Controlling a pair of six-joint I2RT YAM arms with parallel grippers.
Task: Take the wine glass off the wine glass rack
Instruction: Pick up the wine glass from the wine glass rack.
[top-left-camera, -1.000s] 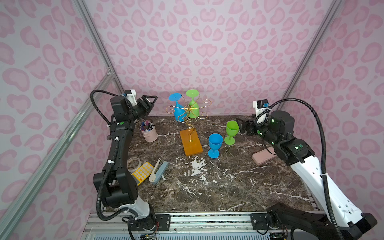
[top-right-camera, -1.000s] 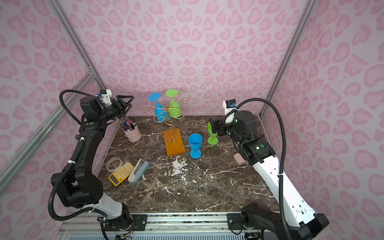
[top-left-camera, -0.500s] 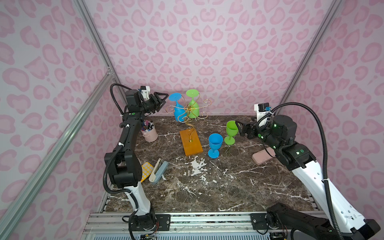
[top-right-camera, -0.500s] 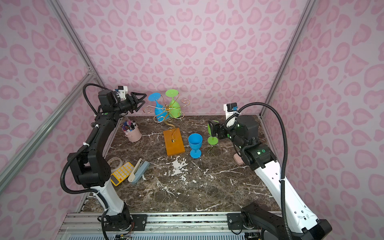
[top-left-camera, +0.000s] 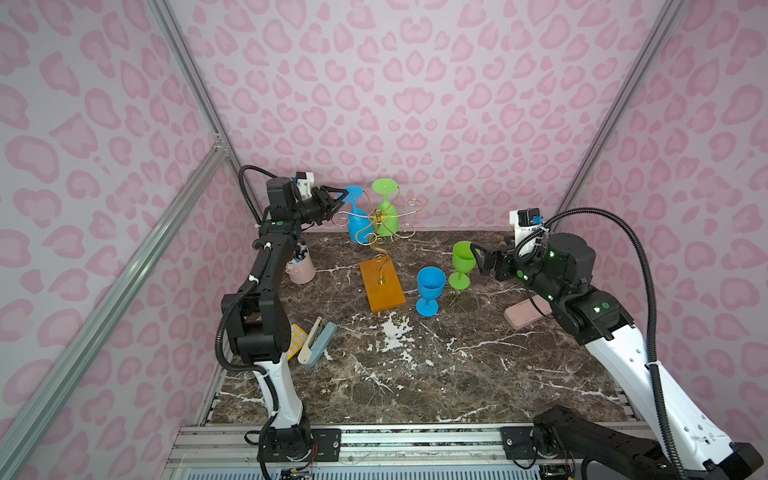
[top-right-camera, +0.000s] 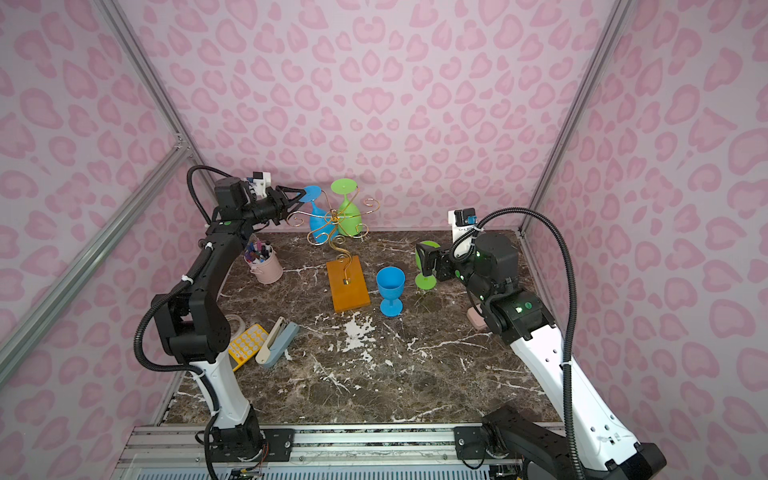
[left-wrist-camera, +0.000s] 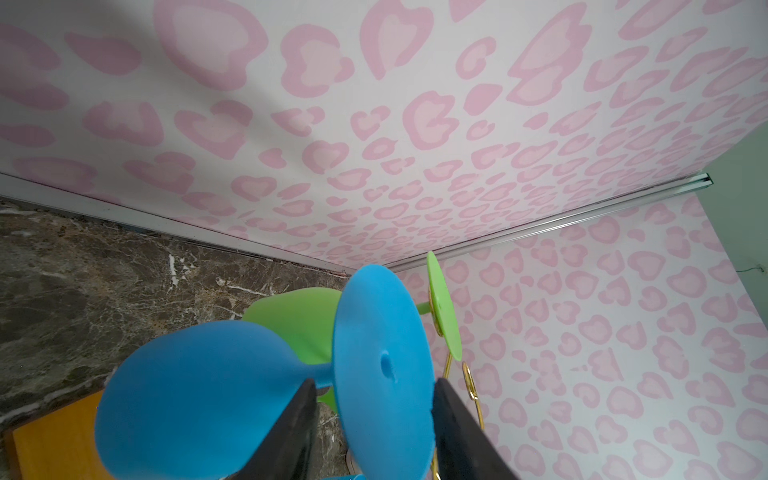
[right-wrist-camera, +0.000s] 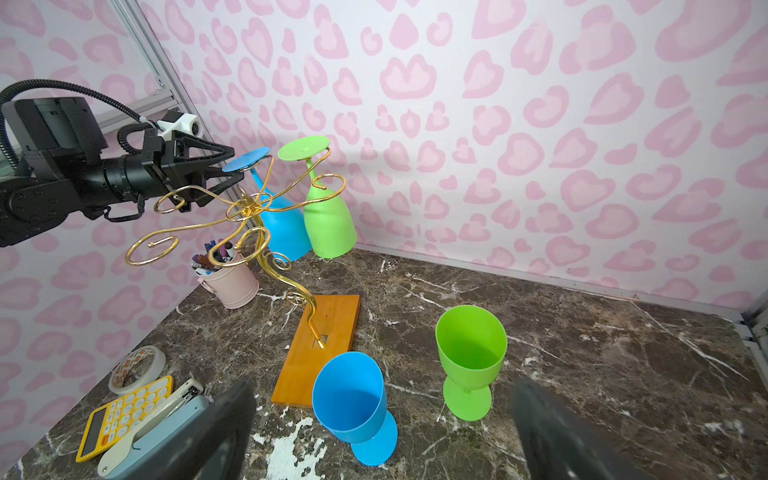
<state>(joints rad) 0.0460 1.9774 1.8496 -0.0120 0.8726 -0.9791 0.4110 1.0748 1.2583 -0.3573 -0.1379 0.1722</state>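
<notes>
The gold wire wine glass rack (top-left-camera: 376, 232) stands on its orange wooden base (top-left-camera: 382, 286) at the back of the table. Two glasses hang upside down from it: a blue wine glass (top-left-camera: 356, 218) and a green one (top-left-camera: 387, 222). My left gripper (top-left-camera: 341, 194) is level with the top of the rack. Its jaws are open and straddle the blue glass's round foot (left-wrist-camera: 380, 365), one finger (left-wrist-camera: 299, 415) by the stem, with a gap showing. My right gripper (top-left-camera: 478, 259) stands wide open and empty, close beside a green glass (top-left-camera: 462, 262) upright on the table.
A second blue glass (top-left-camera: 430, 286) stands upright beside the rack's base. A pink pen cup (top-left-camera: 301, 268), a yellow calculator (top-right-camera: 247, 345), a stapler (top-left-camera: 318, 343) and a tape roll (right-wrist-camera: 137, 368) lie on the left. A pink case (top-left-camera: 525, 313) lies under my right arm.
My left arm has swung in to the rack, and its narrowing jaws now stand around the blue glass's foot. My right gripper has stayed close beside the standing green glass.
</notes>
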